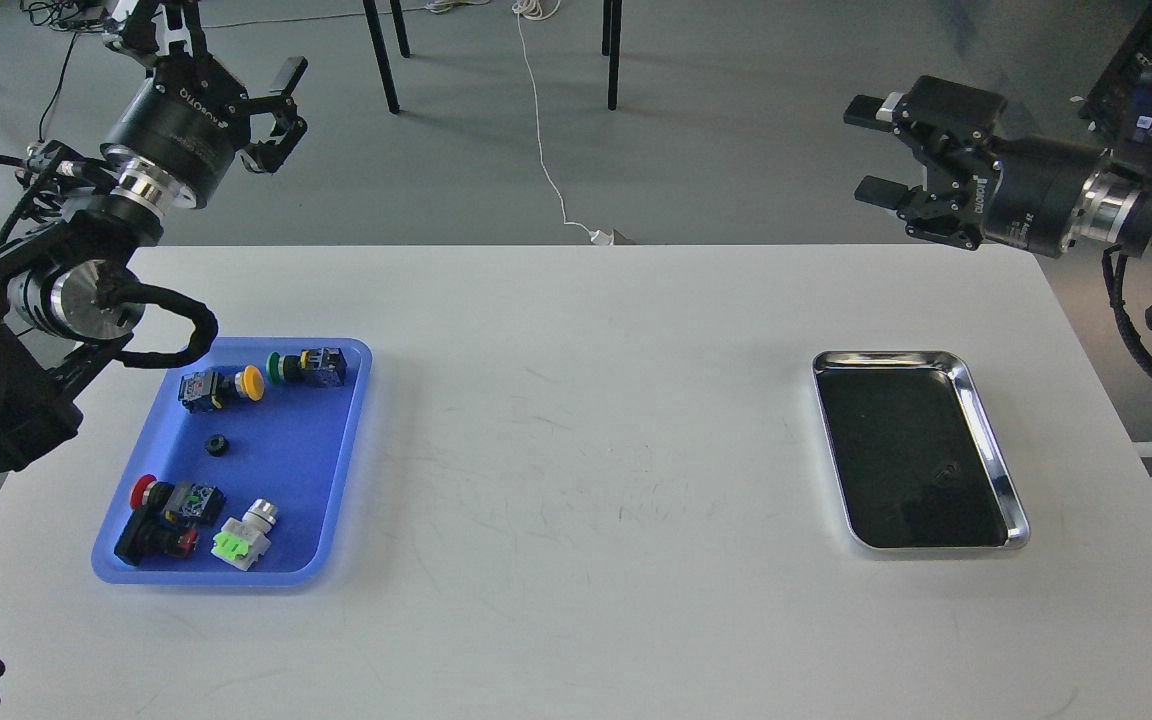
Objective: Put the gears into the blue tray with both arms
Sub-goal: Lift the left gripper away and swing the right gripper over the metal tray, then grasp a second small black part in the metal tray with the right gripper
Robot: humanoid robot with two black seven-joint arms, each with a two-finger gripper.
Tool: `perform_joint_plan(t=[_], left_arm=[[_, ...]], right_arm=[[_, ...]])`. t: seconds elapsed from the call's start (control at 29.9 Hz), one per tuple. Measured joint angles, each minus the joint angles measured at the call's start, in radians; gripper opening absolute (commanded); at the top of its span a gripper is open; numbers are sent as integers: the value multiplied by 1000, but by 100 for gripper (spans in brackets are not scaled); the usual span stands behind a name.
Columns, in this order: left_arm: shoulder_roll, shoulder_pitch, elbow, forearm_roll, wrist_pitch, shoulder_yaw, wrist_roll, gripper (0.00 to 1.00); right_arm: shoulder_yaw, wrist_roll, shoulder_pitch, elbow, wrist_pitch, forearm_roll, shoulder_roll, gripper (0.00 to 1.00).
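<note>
Blue tray (336, 455), table's left: one gear (216, 446) at centre, among push-button switches (221, 388). Steel tray (996, 450), right. Left gripper (281, 100) and right gripper (874, 150): both raised beyond the table, fingers spread, holding nothing.

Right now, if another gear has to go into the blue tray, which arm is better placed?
Left. The left gripper hangs open above the table's left side, where the blue tray lies with one gear inside. The right gripper, also open, is far across, beyond the steel tray.
</note>
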Motion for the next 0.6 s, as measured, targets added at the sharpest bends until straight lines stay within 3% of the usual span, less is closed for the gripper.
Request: perform_joint_plan(t=[0.23,0.33,0.54,0.6], left_arm=[[-10,56,12,-1,43,-5,0,98],[-10,75,8,-1,40,-10,-3,98],[-5,114,-3,0,31,-36,-6,98],[-3,119,-3,1,30,-39,-6,98]], right_arm=[[-366,8,161,-22,0,-442,117,96],[-490,50,184,-91,-2,-611,187,94],[-697,69,161,-222,-57,-683,299,91],[-716,69,147,-238,-65,-685,306,83]])
